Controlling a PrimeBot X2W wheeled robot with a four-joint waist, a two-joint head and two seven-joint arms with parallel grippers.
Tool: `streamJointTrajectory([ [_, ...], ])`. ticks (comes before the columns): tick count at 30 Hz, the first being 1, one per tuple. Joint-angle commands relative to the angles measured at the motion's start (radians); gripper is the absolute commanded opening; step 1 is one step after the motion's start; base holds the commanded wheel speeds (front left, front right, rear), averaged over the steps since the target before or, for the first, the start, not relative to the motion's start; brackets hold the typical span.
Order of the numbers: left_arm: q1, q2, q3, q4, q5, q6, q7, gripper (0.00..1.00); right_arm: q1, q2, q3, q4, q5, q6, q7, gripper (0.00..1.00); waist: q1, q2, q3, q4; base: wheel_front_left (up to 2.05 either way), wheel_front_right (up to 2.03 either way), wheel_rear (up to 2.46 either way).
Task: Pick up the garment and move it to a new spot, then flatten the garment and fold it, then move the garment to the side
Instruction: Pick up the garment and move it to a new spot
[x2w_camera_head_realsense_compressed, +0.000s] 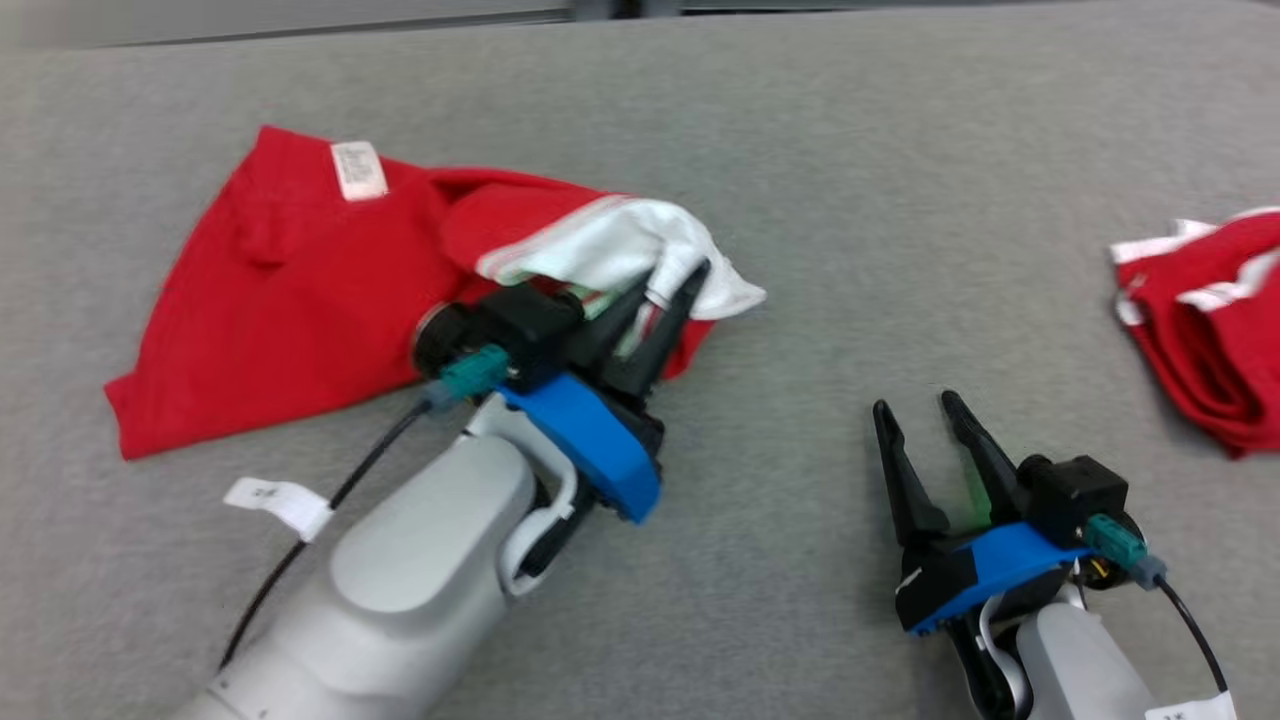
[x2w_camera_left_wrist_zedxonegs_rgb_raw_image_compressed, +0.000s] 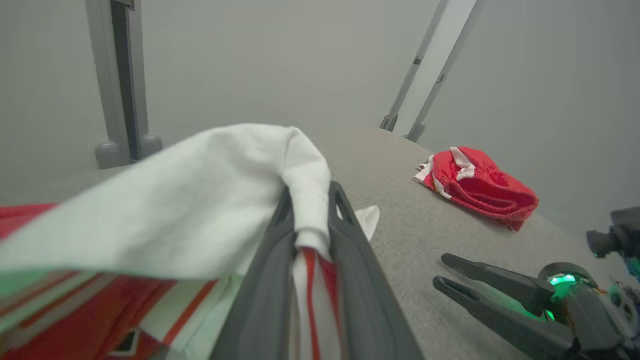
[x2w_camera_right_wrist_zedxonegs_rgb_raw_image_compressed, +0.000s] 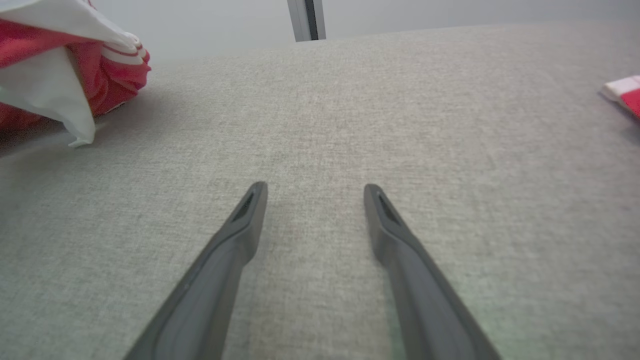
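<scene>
On the grey table (x2w_camera_head_realsense_compressed: 820, 150), seen from my head camera, I count two red pieces of clothing. One is the garment (x2w_camera_head_realsense_compressed: 290, 290), spread at the left with one white label (x2w_camera_head_realsense_compressed: 358, 170) sewn near its far edge. The other is a second garment (x2w_camera_head_realsense_compressed: 1210, 350), bunched at the right edge and well apart from the first. My left gripper (x2w_camera_head_realsense_compressed: 672, 285) is pinched narrowly on the garment's white part, which is lifted off the table. My right gripper (x2w_camera_head_realsense_compressed: 915, 405) sits nearer to me on the right. Its two fingers are spread and hold nothing, with bare table between them. Two white cable tags (x2w_camera_head_realsense_compressed: 280, 503) show, one by my left forearm and one at the lower right corner (x2w_camera_head_realsense_compressed: 1190, 708).

Along my left wrist, the left gripper (x2w_camera_left_wrist_zedxonegs_rgb_raw_image_compressed: 311, 192) clamps a fold of the garment (x2w_camera_left_wrist_zedxonegs_rgb_raw_image_compressed: 190, 200). White cloth with red stripes runs down between both fingers and drapes away to the left. Past it I see the second garment (x2w_camera_left_wrist_zedxonegs_rgb_raw_image_compressed: 480, 182) lying on the table, and my right gripper (x2w_camera_left_wrist_zedxonegs_rgb_raw_image_compressed: 442, 270) low at the right with its fingers parted. Two grey posts stand behind, one at the left (x2w_camera_left_wrist_zedxonegs_rgb_raw_image_compressed: 122, 80) and one slanting at the right (x2w_camera_left_wrist_zedxonegs_rgb_raw_image_compressed: 425, 70).

Along my right wrist, the right gripper (x2w_camera_right_wrist_zedxonegs_rgb_raw_image_compressed: 315, 189) stands wide over bare table. The garment (x2w_camera_right_wrist_zedxonegs_rgb_raw_image_compressed: 60, 75) hangs at the upper left, a corner of the second garment (x2w_camera_right_wrist_zedxonegs_rgb_raw_image_compressed: 625, 92) shows at the right edge, and one post (x2w_camera_right_wrist_zedxonegs_rgb_raw_image_compressed: 306, 20) stands beyond.
</scene>
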Motion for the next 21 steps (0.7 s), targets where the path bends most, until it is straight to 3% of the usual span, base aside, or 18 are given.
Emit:
streamJointTrajectory([
  [1, -0.019, -0.017, -0.024, 0.007, -0.007, -0.001, -0.005, 0.0, 0.014, -0.002, 0.007, -0.005, 0.009, 0.0, 0.0, 1.0, -0.0001, 0.0, -0.044, -0.07, 0.0, 0.0, 0.0],
  [5, -0.014, -0.055, -0.105, 0.021, -0.006, -0.001, -0.005, 0.0, 0.029, -0.002, 0.012, -0.01, 0.028, 0.0, 0.0, 1.0, -0.0001, 0.0, -0.045, -0.116, 0.0, 0.0, 0.0],
  [8, -0.003, -0.066, -0.106, 0.027, 0.002, -0.001, -0.005, 0.03, 0.029, -0.002, 0.015, -0.012, 0.036, 0.0, 0.0, 1.0, -0.0001, 0.0, -0.047, -0.126, 0.0, 0.0, 0.0],
  [9, 0.004, -0.067, -0.098, 0.029, 0.012, -0.001, -0.005, 0.55, 0.03, -0.002, 0.015, -0.013, 0.036, 0.0, 0.0, 1.0, -0.0001, 0.0, -0.048, -0.127, 0.0, 0.0, 0.0],
  [10, 0.017, -0.068, -0.086, 0.038, 0.021, -0.001, -0.005, 1.0, 0.033, -0.002, 0.012, -0.012, 0.036, 0.0, 0.0, 1.0, -0.0001, 0.0, -0.051, -0.126, 0.0, 0.0, 0.0],
  [21, 0.262, -0.024, 0.253, 0.009, 0.189, 0.031, -0.005, 1.0, 0.055, -0.003, -0.031, -0.001, 0.003, 0.0, 0.0, 1.0, -0.0001, 0.0, -0.142, -0.019, 0.0, 0.0, 0.0],
])
